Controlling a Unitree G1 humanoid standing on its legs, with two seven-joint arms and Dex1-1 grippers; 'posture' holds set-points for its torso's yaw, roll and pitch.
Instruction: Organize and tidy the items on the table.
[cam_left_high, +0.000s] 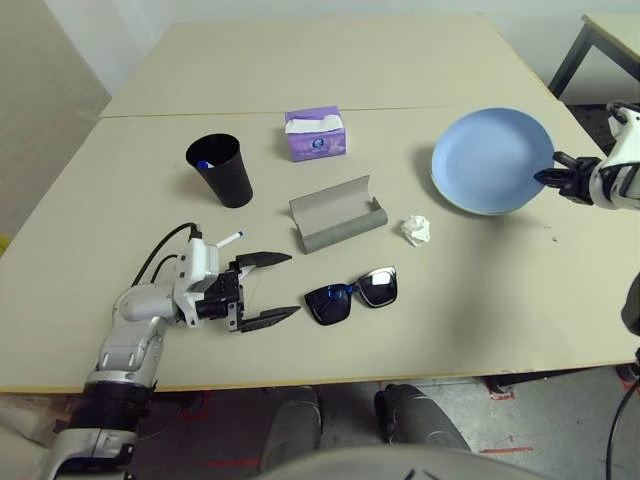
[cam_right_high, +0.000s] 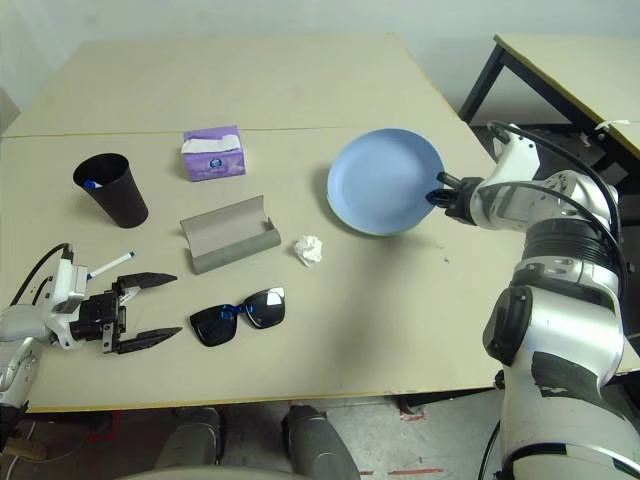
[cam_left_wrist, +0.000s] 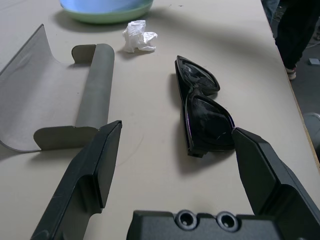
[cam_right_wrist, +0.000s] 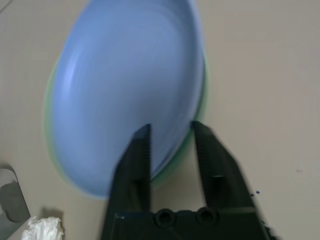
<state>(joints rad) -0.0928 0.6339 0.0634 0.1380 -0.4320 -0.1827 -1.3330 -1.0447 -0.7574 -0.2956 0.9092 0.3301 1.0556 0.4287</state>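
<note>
stacking looks done, right gripper parted around the blue plate rim; sunglasses, tissue, case remain loose.

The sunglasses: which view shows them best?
The left wrist view: the sunglasses lie close, folded, lenses and frame clear, between the left tool's open fingers. Both eye views show them smaller, near the table's front edge.
</note>
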